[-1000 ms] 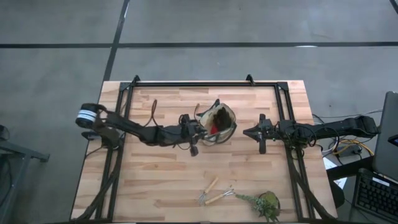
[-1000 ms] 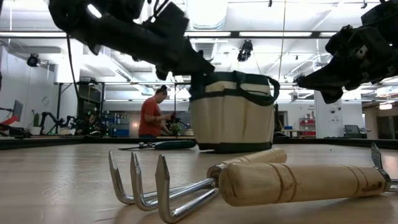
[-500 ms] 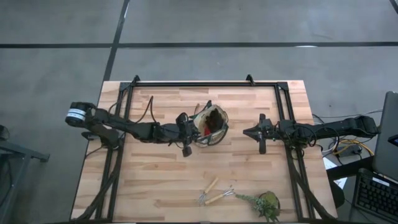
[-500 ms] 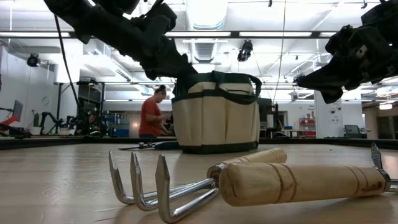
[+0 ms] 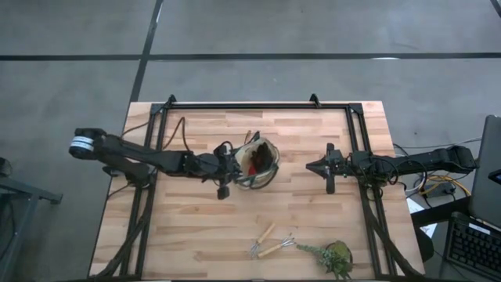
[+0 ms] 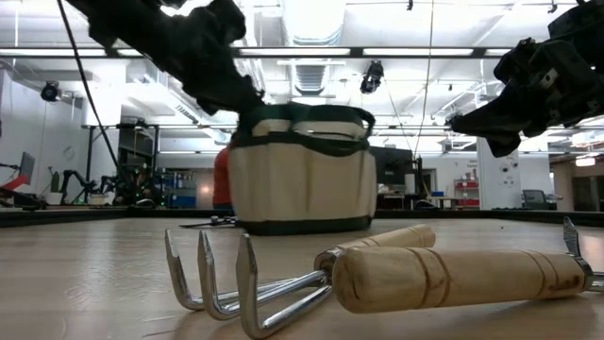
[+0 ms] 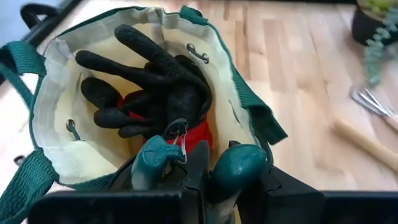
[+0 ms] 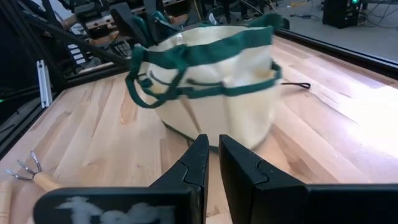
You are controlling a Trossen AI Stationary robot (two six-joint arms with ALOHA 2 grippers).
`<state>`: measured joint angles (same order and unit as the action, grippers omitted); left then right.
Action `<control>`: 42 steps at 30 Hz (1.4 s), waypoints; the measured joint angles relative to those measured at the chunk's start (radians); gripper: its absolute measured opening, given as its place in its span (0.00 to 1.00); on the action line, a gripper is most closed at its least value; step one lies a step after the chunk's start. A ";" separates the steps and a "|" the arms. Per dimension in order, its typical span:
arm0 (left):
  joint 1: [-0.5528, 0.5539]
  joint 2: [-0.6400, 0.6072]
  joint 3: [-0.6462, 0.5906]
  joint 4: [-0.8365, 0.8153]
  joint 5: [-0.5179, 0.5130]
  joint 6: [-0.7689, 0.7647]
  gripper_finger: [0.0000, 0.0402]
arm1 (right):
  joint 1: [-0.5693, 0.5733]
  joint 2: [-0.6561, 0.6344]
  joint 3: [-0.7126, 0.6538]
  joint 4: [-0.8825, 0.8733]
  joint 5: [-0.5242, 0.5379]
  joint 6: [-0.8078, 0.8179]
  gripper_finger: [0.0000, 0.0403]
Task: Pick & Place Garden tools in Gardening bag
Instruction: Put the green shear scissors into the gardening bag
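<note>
The tan gardening bag (image 5: 256,161) with a green rim stands on the table's middle; it also shows in the low view (image 6: 302,175) and the right wrist view (image 8: 217,93). A black-and-red glove (image 7: 155,87) lies inside it. My left gripper (image 5: 225,167) is at the bag's left rim, shut on green-handled pruning shears (image 7: 186,158). Two wooden-handled fork tools (image 5: 270,241) lie near the front edge. My right gripper (image 5: 311,166) is shut and empty, above the table to the right of the bag. My left gripper holds the pruning shears by their green handles (image 7: 239,163), which stand up between its dark fingers (image 7: 198,163) at the bag's left rim. The fingers slant down from the table's left. The blades are hidden inside the bag, and the fingers hide the place of contact.
A green leafy plant clump (image 5: 333,257) lies at the front right, next to the fork tools. A thin dark tool (image 5: 250,139) lies by the bag's far side. A black frame (image 5: 258,105) runs along the table's far edge and sides. A person stands in the room behind.
My left gripper has drawn back toward the table's left edge, staying shut on the shears. The bag has slid along the table with it toward the left, still upright. My right gripper has kept still.
</note>
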<state>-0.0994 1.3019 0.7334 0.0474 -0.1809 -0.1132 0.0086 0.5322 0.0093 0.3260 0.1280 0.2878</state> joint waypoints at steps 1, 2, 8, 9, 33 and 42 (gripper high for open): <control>0.000 -0.018 -0.001 -0.033 0.017 0.007 0.14 | 0.000 0.000 0.000 0.000 0.000 0.000 0.08; 0.002 -0.037 -0.001 -0.066 0.030 0.016 0.14 | 0.000 0.000 0.000 0.000 0.000 0.000 0.08; 0.002 -0.107 -0.003 -0.242 0.009 0.112 0.14 | 0.000 0.000 0.000 0.003 0.000 0.000 0.08; 0.003 -0.115 -0.003 -0.262 0.006 0.114 0.14 | 0.000 0.000 0.000 0.004 0.000 0.000 0.08; 0.004 -0.249 -0.006 -0.357 -0.054 -0.045 0.23 | 0.000 0.000 0.000 0.006 0.001 0.000 0.08; 0.006 -0.322 -0.006 -0.361 -0.177 -0.128 0.47 | 0.000 0.000 0.000 0.018 0.003 0.000 0.08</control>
<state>-0.0933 0.9796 0.7273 -0.3136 -0.3574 -0.2408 0.0086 0.5320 0.0093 0.3435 0.1307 0.2882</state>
